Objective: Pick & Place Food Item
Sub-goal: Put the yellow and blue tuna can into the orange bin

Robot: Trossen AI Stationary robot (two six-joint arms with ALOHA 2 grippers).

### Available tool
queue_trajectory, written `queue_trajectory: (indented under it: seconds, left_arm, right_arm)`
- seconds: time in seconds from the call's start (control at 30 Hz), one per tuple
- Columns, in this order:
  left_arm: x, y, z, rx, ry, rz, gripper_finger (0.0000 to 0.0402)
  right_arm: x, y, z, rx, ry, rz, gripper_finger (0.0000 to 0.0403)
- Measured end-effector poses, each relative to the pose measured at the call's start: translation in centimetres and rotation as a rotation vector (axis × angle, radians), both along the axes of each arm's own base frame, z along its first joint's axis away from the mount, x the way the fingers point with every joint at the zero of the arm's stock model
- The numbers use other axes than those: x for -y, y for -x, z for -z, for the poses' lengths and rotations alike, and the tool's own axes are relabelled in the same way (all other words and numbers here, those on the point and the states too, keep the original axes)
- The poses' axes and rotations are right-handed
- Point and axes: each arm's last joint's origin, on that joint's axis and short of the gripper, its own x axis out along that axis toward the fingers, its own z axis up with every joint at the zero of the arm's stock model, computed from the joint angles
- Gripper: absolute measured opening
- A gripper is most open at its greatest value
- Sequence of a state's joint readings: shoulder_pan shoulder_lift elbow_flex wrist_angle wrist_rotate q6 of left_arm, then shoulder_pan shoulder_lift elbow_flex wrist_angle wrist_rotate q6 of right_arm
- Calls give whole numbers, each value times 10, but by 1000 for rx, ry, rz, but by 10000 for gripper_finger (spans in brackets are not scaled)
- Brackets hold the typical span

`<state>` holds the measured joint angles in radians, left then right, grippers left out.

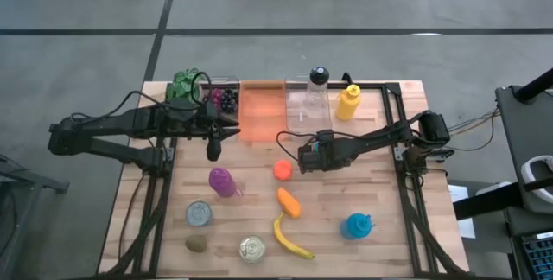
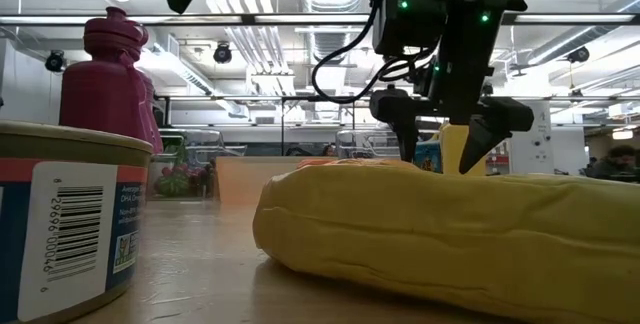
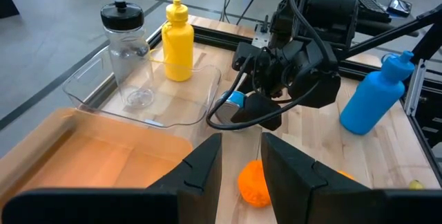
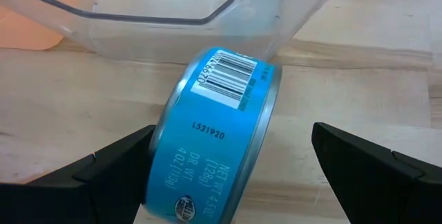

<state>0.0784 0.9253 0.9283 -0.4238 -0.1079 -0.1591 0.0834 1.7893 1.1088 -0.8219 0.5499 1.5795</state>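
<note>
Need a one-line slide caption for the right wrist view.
Right tool, open, straddles a blue can lying on its side on the wooden table, beside a clear plastic bin.

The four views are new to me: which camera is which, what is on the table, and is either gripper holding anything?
Two dark robot arms work at a wooden table. The high view looks straight down, the low view sits at table height, and each wrist view looks past that arm's own fingers.

On the table are an orange tray, a clear bin, bottles, cans, a banana, a carrot and an orange ball.

The right gripper is open around a blue can that stands on its edge, not gripped. The left gripper hangs empty by the tray.
</note>
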Motion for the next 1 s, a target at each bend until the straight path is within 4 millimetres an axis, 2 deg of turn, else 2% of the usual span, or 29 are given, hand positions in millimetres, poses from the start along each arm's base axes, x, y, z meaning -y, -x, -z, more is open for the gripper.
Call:
queue_trajectory:
  seconds: [0.47,0.83,1.0]
  left_arm:
    - [0,0,0,0,-2,1,106]
    - [0,0,0,0,-2,1,106]
    - [0,0,0,0,-2,1,106]
  right_arm:
    - [1,6,3,-69,2,-29,380]
    - [4,2,6,-78,53,-126,379]
    - [7,1,7,-68,52,-122,360]
